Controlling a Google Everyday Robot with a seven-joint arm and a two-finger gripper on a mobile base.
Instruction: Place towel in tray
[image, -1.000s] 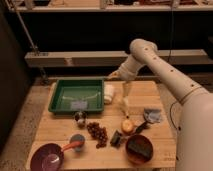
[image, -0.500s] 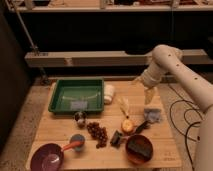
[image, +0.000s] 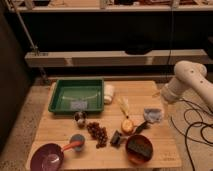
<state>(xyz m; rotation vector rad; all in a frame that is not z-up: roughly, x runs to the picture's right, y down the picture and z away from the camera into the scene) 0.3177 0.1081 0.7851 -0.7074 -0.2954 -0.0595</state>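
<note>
Swinging away from the tray (image: 76, 81), my released fingers (image: 162, 95) now hang near the towel (image: 152, 115); grasp and placing remain.

Bent arm (image: 194, 76) at far right, hand (image: 160, 95) low, jaws apart.

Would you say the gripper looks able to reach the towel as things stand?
Probably yes: the gripper hovers close to the towel at the table's edge, and nothing covers the towel.
</note>
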